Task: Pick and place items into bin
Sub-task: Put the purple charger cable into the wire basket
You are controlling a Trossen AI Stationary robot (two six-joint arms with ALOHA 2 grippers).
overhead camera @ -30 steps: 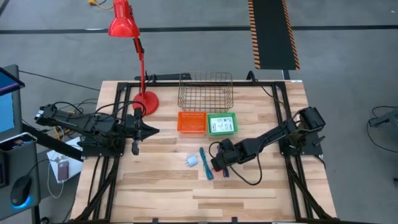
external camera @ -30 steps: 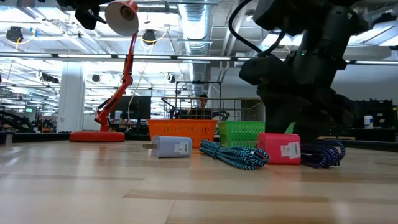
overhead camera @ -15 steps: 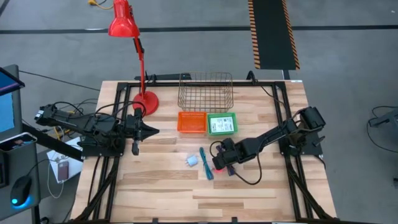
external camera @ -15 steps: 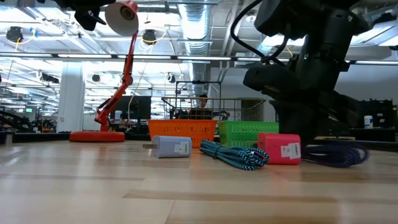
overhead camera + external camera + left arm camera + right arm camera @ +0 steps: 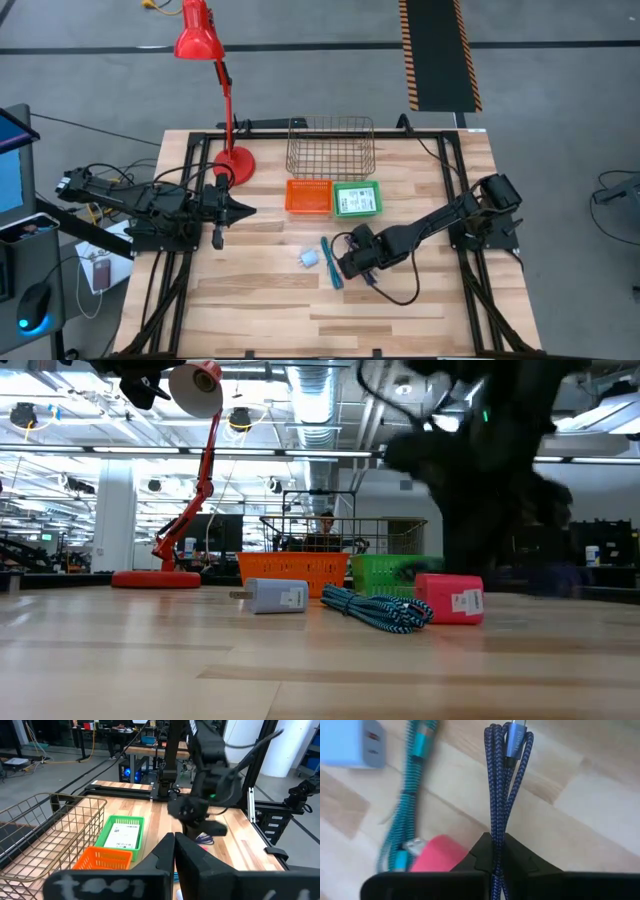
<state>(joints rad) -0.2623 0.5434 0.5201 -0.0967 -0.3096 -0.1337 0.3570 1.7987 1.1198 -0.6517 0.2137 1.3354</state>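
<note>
My right gripper (image 5: 348,266) (image 5: 496,851) is low over the table's middle, shut on a dark blue braided cable (image 5: 501,780) folded into a bundle. Beside it lie a teal braided cable (image 5: 378,608) (image 5: 411,795), a pink block (image 5: 450,600) (image 5: 439,856) and a pale blue charger (image 5: 275,596) (image 5: 309,258), all resting flat on the wood. An orange bin (image 5: 308,196), a green bin (image 5: 357,199) and a wire basket (image 5: 331,147) stand farther back. My left gripper (image 5: 247,210) (image 5: 174,851) is shut and holds nothing, waiting at the left. My right gripper pinches several strands of the blue cable bundle (image 5: 497,829) between its two fingers, which lie along the strands. The bundle runs straight out past the fingertips, ending in a blue plug (image 5: 516,739). The cable is a dark purple blur below the arm in the low view.
A red desk lamp (image 5: 236,160) stands at the far left of the table. Black frame rails (image 5: 455,180) run along both sides. Bare wood lies toward the near edge.
My right gripper has shut on the blue cable and risen slightly. The cable, first coiled on the wood right of the pink block, was lifted and is gone from that spot in the low view.
</note>
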